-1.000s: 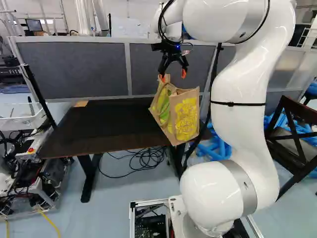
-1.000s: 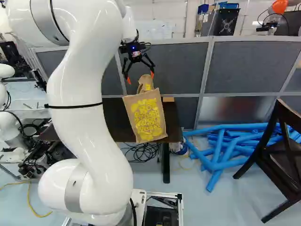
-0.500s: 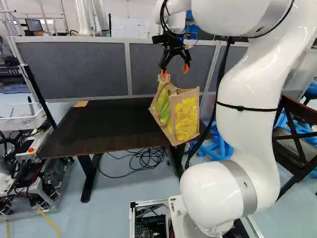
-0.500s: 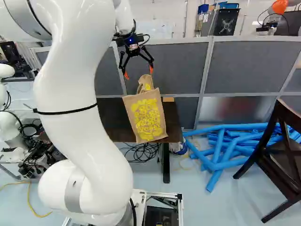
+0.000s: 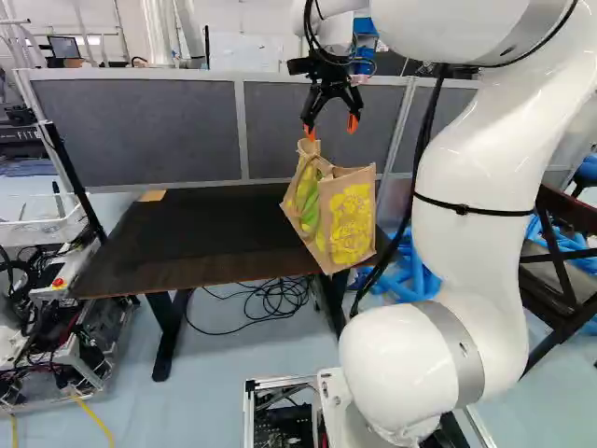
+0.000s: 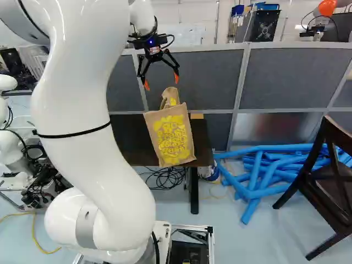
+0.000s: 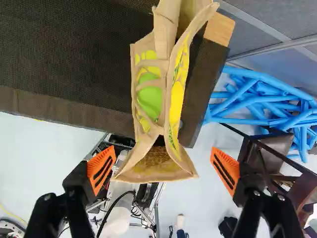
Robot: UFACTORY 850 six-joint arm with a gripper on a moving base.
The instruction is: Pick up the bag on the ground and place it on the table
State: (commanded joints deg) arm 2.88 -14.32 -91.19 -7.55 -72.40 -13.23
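At the far left of the left base view, a white plastic basket [image 5: 42, 233]; at the far left of the right base view, parts of another robot [image 6: 11, 151], white. Next, the worktop [image 5: 177, 229], a dark-topped table with a brown front edge and black legs; beneath it, a loose coil of black cable [image 5: 284, 297]. Behind stands a grey panelled partition [image 5: 140, 126].

Toward the right end of the worktop, at its near edge: the tan fabric bag [image 5: 350, 222] with yellow print and looped handles, tilted; I cannot tell how much of its base is supported. Above it, the black pincer [image 5: 331, 129] with orange pads, released, its two fingers well apart. In the wrist view the bag's top lies ahead of the pincer [image 7: 163, 171], neither pad gripping it.

Further right, as the left base view shows, rises the white jointed arm [image 5: 471, 252]; beyond, blue tubes [image 6: 258, 170] piled on the floor, then a dark wooden chair [image 6: 330, 176].
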